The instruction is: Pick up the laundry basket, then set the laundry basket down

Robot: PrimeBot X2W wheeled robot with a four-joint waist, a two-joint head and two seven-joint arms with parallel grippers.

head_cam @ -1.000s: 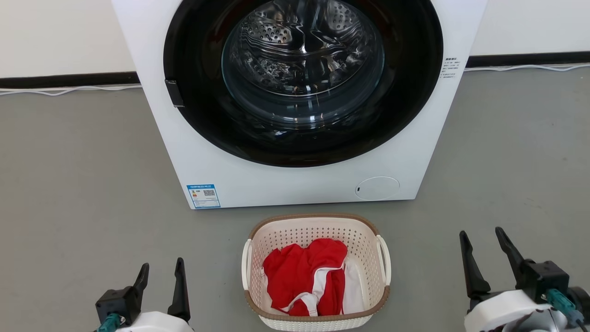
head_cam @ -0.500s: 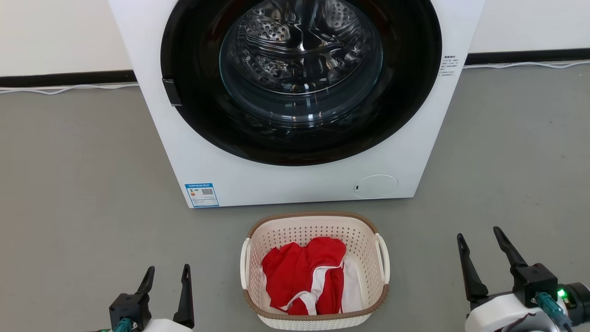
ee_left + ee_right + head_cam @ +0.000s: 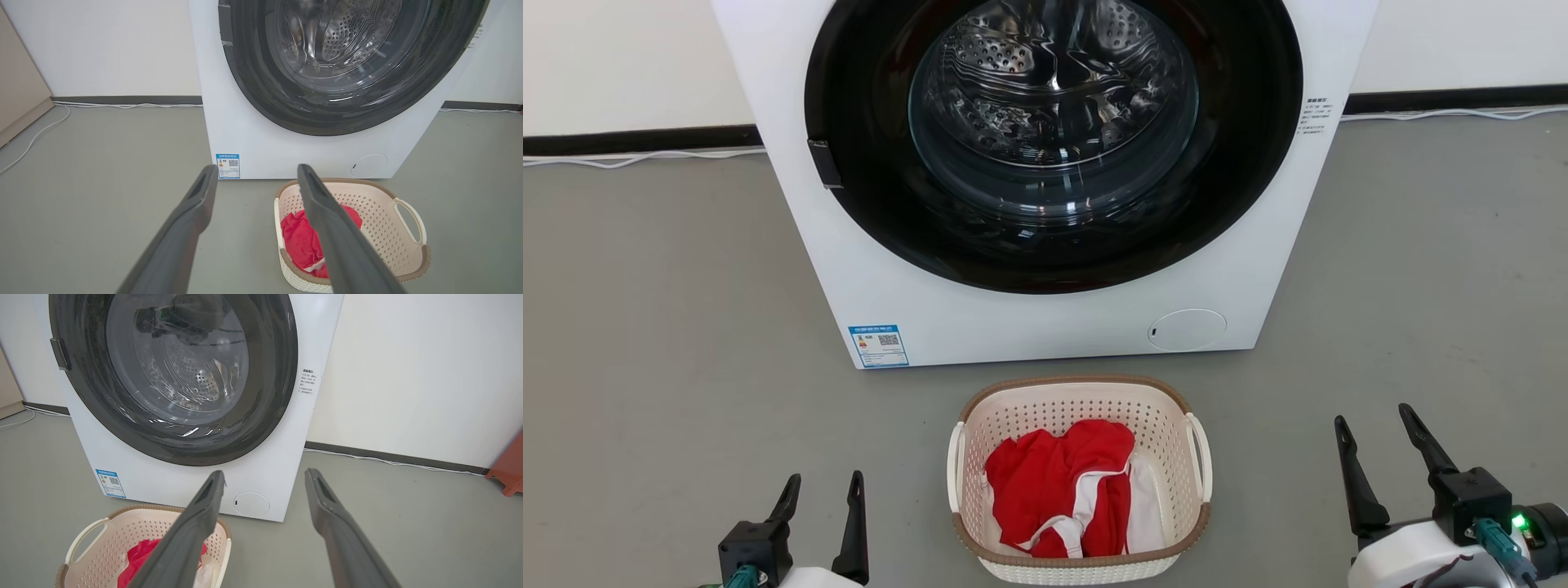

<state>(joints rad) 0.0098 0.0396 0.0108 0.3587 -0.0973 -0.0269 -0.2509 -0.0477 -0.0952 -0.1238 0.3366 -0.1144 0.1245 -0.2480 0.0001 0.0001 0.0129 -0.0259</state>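
Basket (image 3: 1078, 403) stands upright on the floor (image 3: 670, 343), just before the washer (image 3: 1029, 331) and not touching it. Red cloth (image 3: 1054, 482) lies inside, with what looks like white fabric under it. Left jaws are spread and empty, near the basket's left side. Right jaws are spread and empty, farther off on its right. Neither touches the basket.

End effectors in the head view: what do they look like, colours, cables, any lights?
The left end effector and right end effector each have two long, dark, tapering fingers on a black block, fixed to a white wrist housing. A teal connector plugs into each block. A green light glows beside the right one's.
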